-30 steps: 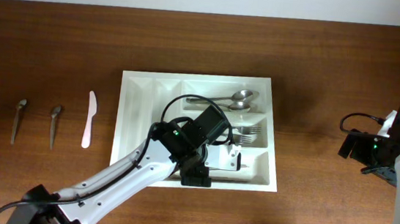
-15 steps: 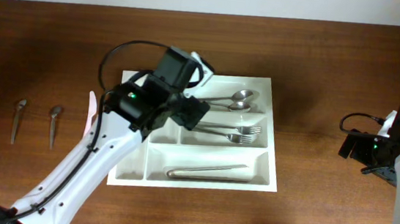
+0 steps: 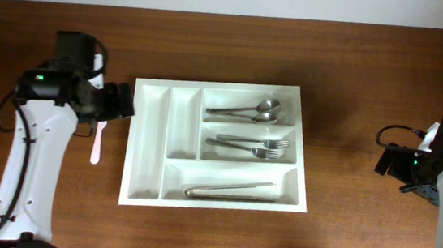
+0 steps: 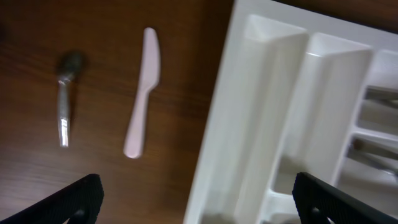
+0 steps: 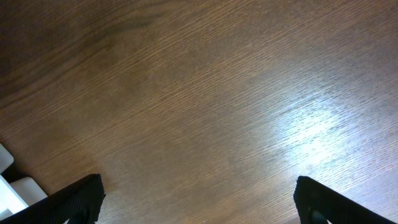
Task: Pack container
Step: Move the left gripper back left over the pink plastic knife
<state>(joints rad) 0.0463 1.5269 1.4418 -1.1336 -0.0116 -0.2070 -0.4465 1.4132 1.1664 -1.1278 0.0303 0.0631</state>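
Note:
The container, a white cutlery tray (image 3: 143,188), lies mid-table. Its top wide compartment holds two spoons (image 3: 249,109), the middle one holds forks (image 3: 253,146), and the bottom one holds metal tongs (image 3: 228,192). Both narrow upright compartments are empty. My left gripper (image 3: 121,100) is open and empty, above the tray's left edge (image 4: 214,155); in the left wrist view its fingertips (image 4: 199,199) straddle that rim. A pale pink plastic knife (image 4: 142,93) lies left of the tray and also shows in the overhead view (image 3: 96,144). My right gripper (image 3: 391,163) is open and empty over bare wood (image 5: 199,199).
A small metal spoon (image 4: 64,96) lies on the table left of the knife. In the overhead view my left arm hides that part of the table. The table's far edge runs along the top of the overhead view.
My left arm has swung from over the tray's bottom compartment up and to the left, past the tray's left edge. The tongs stay lying in the bottom compartment. The right arm has not moved.

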